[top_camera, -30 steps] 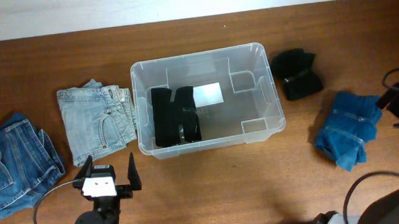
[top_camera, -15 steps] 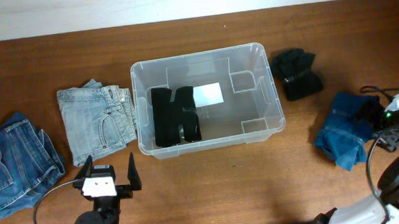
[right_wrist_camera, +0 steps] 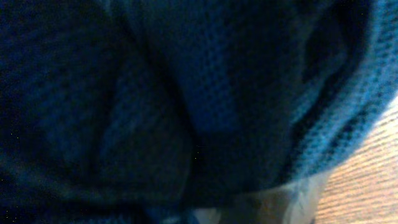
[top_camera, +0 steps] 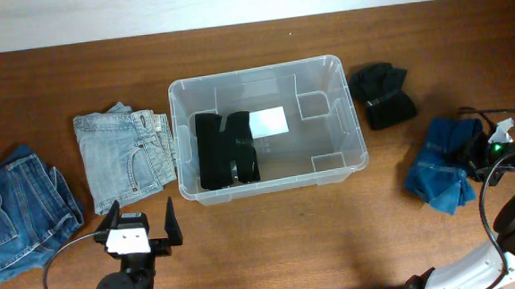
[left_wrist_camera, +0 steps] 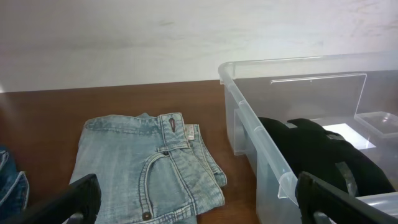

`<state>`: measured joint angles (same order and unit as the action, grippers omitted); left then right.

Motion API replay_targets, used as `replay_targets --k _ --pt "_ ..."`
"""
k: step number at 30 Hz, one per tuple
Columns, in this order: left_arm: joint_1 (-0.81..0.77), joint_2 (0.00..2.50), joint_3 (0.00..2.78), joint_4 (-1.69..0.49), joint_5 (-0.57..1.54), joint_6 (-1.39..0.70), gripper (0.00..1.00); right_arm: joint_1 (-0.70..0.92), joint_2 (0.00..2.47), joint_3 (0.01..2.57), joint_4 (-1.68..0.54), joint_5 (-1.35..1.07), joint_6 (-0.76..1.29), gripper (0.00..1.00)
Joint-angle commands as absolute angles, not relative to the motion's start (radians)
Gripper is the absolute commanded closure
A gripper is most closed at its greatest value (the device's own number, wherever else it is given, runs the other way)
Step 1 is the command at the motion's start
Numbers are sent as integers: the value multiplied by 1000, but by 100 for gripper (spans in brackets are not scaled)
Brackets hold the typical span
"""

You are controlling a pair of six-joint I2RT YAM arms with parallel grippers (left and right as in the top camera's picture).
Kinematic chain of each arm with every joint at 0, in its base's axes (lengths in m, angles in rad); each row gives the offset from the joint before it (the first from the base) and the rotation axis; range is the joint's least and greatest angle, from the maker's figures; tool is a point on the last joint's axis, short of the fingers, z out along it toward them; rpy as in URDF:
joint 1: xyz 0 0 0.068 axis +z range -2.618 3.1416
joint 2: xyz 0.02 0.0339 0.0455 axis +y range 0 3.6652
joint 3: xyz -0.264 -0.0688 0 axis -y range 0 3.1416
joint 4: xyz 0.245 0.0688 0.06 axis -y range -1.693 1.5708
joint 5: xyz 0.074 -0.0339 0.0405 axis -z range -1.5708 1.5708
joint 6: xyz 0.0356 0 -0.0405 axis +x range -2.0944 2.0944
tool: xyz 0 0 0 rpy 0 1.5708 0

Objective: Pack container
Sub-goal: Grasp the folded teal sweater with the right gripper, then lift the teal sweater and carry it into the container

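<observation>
Right tool (top_camera: 475, 152) now down on blue knitted garment (top_camera: 440, 171), right of large clear plastic container (top_camera: 357, 129) at centre of brown wooden tabletop (top_camera: 57, 85); cloth more bunched than before; jaws buried, grip cannot tell; left tool (top_camera: 142, 208) wide open, empty; pick-up for packing probably starts.

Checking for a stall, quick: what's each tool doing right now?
Left tool: open, empty.
Right tool: against the blue knit garment; grip cannot be told.
</observation>
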<state>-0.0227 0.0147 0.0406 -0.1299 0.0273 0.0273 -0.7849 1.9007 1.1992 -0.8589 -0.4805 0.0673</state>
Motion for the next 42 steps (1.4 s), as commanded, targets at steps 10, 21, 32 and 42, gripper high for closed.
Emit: replay_targets --k 10,21,32,42 --pt "-17 6 32 -126 38 43 0 -727 1503 1285 -960 -488 59 75" --pt "-17 6 32 -126 38 43 1 -324 1192 1328 -905 -568 103 75" --pt "-17 7 32 -126 38 43 1 150 1350 1328 -642 -355 190 73" --pt "-17 8 33 -126 38 43 1 249 1622 1328 -593 -221 264 71"
